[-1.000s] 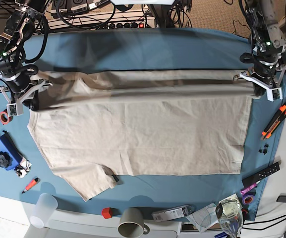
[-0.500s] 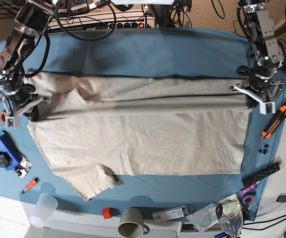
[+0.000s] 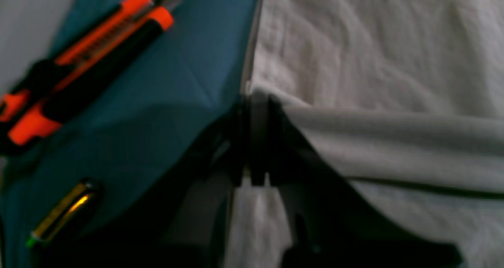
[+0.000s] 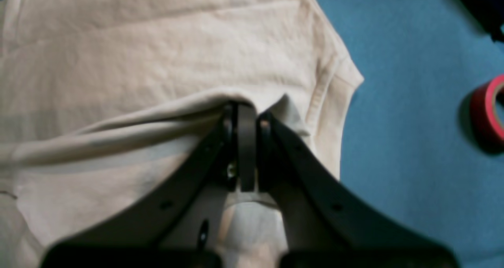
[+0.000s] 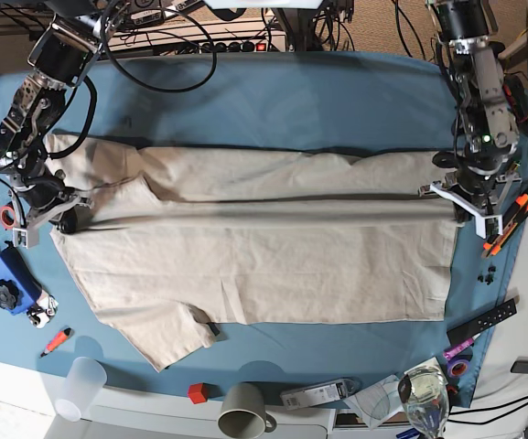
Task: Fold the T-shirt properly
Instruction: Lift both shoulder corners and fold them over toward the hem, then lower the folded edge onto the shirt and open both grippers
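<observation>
The T-shirt (image 5: 254, 247) lies spread across the middle of the table (image 5: 273, 91), its far long edge lifted into a taut ridge. Over the last second that ridge has travelled from nearer the far edge toward the near edge, so the lengthwise fold looks well under way. The left gripper (image 5: 466, 203), near the right edge, is clenched on the hem corner; the right gripper (image 5: 51, 218), near the left edge beside a red tape roll (image 4: 488, 110), is clenched on the shoulder end.
</observation>
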You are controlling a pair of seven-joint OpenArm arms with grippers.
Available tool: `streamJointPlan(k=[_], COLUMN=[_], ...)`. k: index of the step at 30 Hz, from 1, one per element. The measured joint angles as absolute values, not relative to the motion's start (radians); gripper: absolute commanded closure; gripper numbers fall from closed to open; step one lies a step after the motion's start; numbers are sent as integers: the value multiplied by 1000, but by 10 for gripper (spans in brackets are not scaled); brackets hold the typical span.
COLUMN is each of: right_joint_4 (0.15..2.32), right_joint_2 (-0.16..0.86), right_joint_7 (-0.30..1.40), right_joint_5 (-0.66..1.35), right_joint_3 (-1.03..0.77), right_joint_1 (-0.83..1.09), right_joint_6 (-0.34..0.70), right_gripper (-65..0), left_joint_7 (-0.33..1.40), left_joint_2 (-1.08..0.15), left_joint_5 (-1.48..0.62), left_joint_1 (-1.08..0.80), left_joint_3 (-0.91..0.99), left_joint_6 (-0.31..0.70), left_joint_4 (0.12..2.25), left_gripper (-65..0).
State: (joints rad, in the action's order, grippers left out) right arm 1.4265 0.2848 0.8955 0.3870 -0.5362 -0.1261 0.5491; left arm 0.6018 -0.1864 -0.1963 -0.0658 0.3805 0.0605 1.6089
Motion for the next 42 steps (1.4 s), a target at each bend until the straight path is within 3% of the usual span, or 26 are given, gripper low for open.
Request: streamJointPlan(k=[17,21,29,40,42], right_joint_4=[1427,1427,1427,1427,1427], right_joint_2=[285,285,285,285,285], right_joint_7=[850,842,832,823,834], right_joint_5=[337,318,315,315,314], right_joint_3=[-536,-536,-536,-536,-536], right_joint_1=[-131,-131,-131,-153,-152], right_joint_6=[546,533,531,531,531], right_gripper=[0,0,0,0,0], left_joint_7=[597,587,584,582,580], left_joint_2=[-186,-187,-187,-221,-230], left_joint_5=[-198,-197,-196,-212,-210], left_joint_1=[57,87,97,107,107], left_joint_3=[381,381,381,381,381], left_joint_6=[65,123,102,154,204], left_joint_4=[1455,1419,1414,1414,1414], left_gripper=[0,0,0,0,-64])
